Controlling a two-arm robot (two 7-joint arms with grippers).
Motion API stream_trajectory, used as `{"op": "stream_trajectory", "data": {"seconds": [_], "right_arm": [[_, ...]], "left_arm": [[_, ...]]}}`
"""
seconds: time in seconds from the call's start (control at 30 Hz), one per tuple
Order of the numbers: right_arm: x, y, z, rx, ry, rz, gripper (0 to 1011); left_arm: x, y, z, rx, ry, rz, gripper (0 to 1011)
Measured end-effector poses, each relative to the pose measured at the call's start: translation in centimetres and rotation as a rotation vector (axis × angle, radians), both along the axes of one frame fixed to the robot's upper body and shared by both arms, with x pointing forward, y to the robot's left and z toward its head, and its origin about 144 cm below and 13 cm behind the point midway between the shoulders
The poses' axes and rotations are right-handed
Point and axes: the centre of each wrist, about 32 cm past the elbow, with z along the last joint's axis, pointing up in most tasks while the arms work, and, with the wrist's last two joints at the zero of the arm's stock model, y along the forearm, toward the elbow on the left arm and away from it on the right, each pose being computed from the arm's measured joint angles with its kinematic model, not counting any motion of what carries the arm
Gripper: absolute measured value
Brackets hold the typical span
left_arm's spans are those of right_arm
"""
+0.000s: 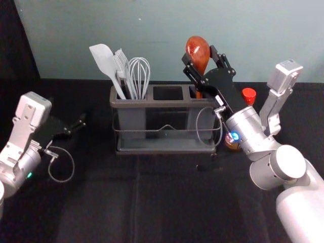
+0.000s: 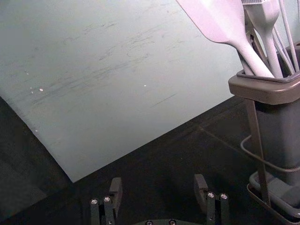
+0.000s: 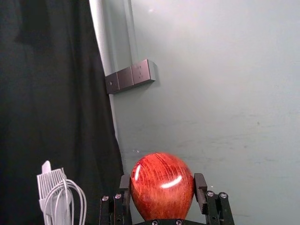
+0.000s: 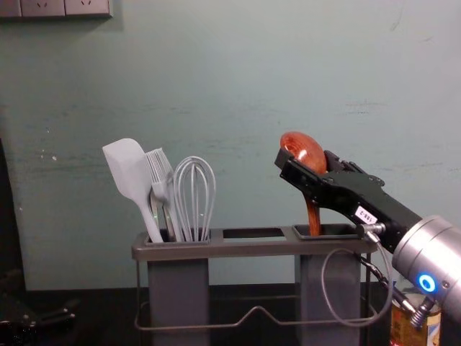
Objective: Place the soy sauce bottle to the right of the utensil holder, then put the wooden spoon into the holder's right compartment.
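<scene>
The right arm (image 1: 309,202) slants in from the table's (image 1: 167,202) near right corner, its wrist (image 1: 248,129) (blue ring aglow) angled upward and inward. The right gripper (image 1: 199,53) is raised beside the far edge, right of its middle, both fingers clamped on a load. The left arm (image 1: 12,167) is parked at the left edge, the left gripper (image 1: 80,124) low and pointing inward, fingers wide apart.
</scene>
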Motion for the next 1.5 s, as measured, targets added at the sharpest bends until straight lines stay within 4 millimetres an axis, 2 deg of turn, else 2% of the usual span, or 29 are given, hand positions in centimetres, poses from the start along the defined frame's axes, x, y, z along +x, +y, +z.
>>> {"op": "stream_trajectory", "data": {"seconds": [0.1, 0.37, 0.73, 1.0, 1.2, 1.5], "right_arm": [[0.0, 0.0, 0.0, -0.002, 0.003, -0.002, 834], [-0.1, -0.1, 0.1, 0.009, 0.012, -0.006, 1003], [-1.1, -0.5, 0.8, 0.015, 0.013, -0.024, 1003], [-2.9, -1.8, 1.5, -0.012, 0.031, -0.038, 1003], [-5.1, -3.4, 2.1, -0.09, 0.038, -0.038, 1002], [-7.5, -5.4, 2.0, -0.099, 0.031, -0.048, 1003]], "left_arm": [[0.0, 0.0, 0.0, 0.0, 0.0, 0.0, 1005], [0.0, 0.0, 0.0, 0.0, 0.0, 0.0, 1005], [0.0, 0.0, 0.0, 0.0, 0.0, 0.0, 1005], [0.0, 0.0, 0.0, 0.0, 0.0, 0.0, 1005], [0.0, 0.0, 0.0, 0.0, 0.0, 0.0, 1005], [0.0, 0.0, 0.0, 0.0, 0.0, 0.0, 1005]]}}
